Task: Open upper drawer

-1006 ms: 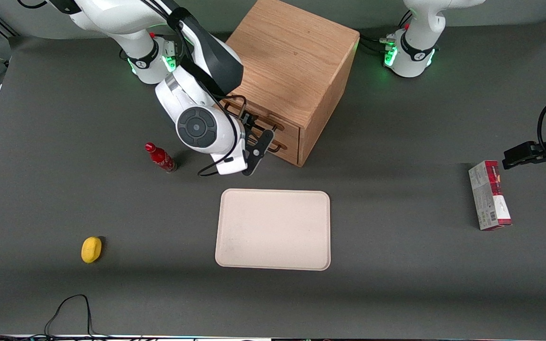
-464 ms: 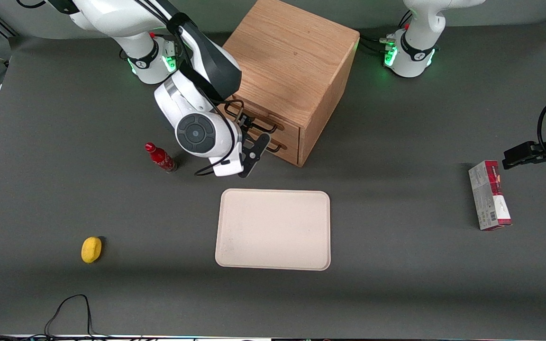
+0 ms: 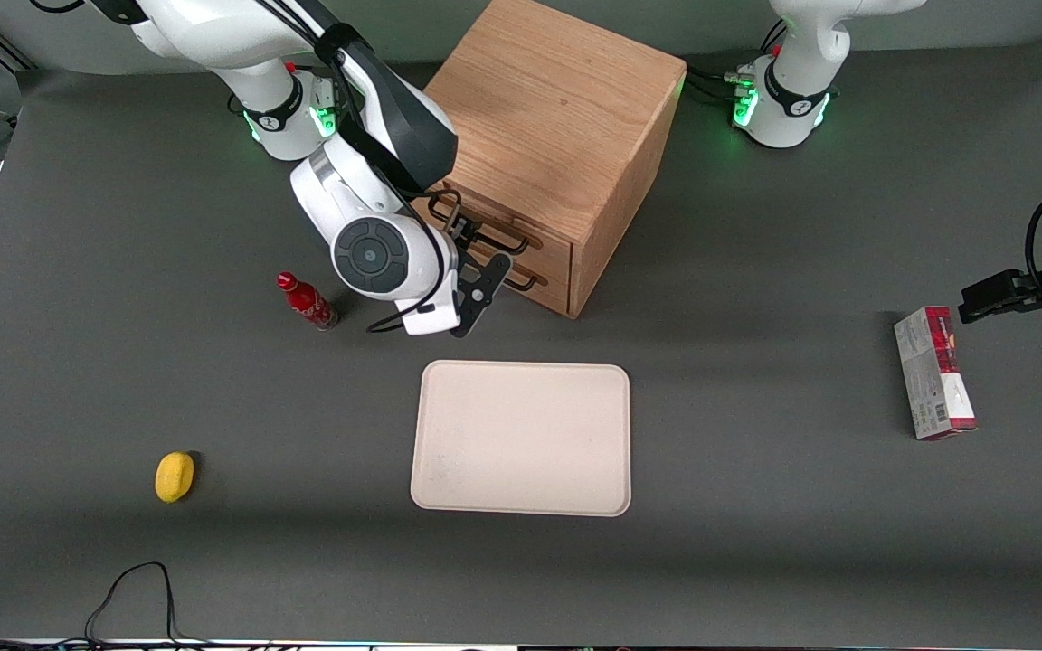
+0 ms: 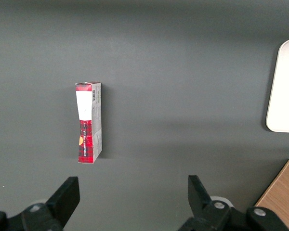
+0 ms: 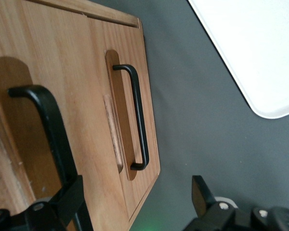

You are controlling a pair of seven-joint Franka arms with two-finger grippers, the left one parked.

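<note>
The oak cabinet (image 3: 557, 117) stands at the back of the table, its two drawer fronts facing the working arm. The upper drawer (image 3: 551, 248) (image 5: 12, 159) looks shut, its black wire handle (image 3: 503, 240) (image 5: 48, 120) above the lower drawer's like handle (image 3: 525, 282) (image 5: 138, 120). My right gripper (image 3: 474, 260) (image 5: 135, 199) is open right in front of the drawers. One finger (image 5: 72, 199) lies against the upper handle's bar. The other (image 5: 200, 192) hangs over the table past the lower drawer's edge. Nothing is held.
A cream tray (image 3: 521, 438) (image 5: 250, 53) lies nearer the front camera than the cabinet. A red bottle (image 3: 306, 301) stands close beside my wrist. A yellow object (image 3: 175, 476) lies near the table's front. A red and grey box (image 3: 933, 371) (image 4: 89, 122) rests toward the parked arm's end.
My wrist and gripper have shifted slightly toward the working arm's end and nearer the front camera, away from the drawer fronts. The drawers show no movement.
</note>
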